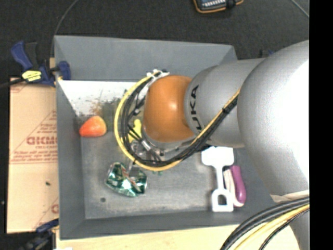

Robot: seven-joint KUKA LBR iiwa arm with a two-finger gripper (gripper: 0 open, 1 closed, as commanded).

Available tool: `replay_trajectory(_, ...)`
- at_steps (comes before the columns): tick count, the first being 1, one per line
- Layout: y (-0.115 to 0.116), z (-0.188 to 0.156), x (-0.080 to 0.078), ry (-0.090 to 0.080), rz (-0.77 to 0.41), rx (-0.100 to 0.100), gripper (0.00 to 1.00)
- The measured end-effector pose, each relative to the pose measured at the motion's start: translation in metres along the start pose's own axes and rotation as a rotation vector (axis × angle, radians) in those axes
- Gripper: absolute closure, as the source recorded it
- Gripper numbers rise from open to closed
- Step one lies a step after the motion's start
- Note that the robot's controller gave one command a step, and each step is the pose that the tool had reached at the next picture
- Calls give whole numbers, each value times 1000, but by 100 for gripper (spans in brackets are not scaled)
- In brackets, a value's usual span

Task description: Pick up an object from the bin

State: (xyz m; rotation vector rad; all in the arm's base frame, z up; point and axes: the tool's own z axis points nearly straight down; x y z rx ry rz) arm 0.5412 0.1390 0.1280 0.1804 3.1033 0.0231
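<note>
Where the arm's orange wrist cover hangs over the bin, a crumpled green wrapper lies just beside it, lower-left; orange fruit left, white-and-purple brush right. Grip state: cannot tell.

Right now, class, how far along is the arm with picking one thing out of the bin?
Done: the arm is down inside the bin. Under way: its hand hangs between a yellow thing and the crumpled green wrapper; no grasp is visible. Left: gripping and lifting one out. The orange-red fruit and white-and-purple tool lie apart from it.
</note>
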Motion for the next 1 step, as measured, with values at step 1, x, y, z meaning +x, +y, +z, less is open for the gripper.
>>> replay_trajectory(1,0,0,0,0,0,0,100)
